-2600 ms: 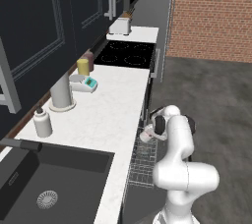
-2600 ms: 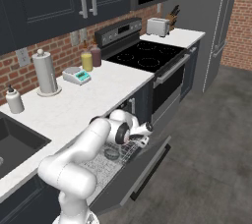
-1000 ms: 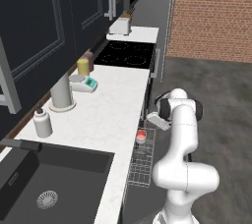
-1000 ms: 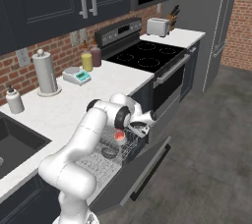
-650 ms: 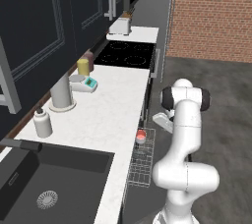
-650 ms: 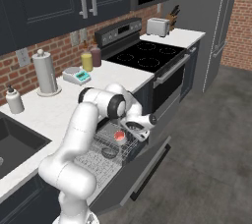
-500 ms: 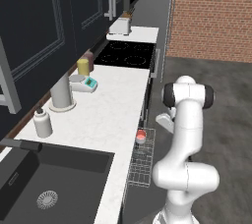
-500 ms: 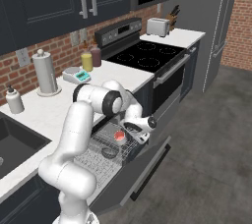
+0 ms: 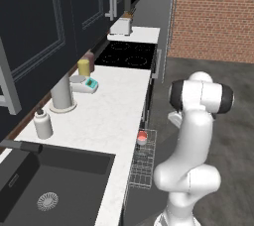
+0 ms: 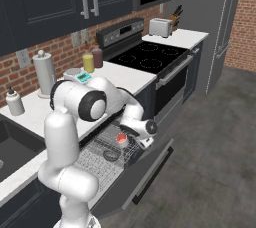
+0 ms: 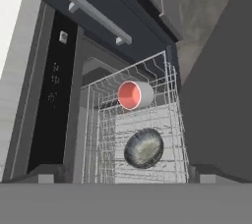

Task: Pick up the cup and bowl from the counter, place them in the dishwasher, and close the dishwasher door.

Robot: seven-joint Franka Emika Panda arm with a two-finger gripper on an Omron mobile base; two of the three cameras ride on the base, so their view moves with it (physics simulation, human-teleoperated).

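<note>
Cup [image 11: 134, 95] and bowl [image 11: 143, 148] both sit in the pulled-out wire rack [image 11: 174, 120] of the dishwasher, cup toward the rack's far edge, bowl at its middle, apart from each other; dishwasher door [image 10: 145, 169] hangs open; gripper [image 10: 146, 142] above the rack's outer edge, jaws wide, holding nothing

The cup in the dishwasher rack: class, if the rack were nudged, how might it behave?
The cup sits among the wires of the rack, so it probably stays put. Short and cylindrical, it could roll if knocked over. It looks rigid and light for its size.
</note>
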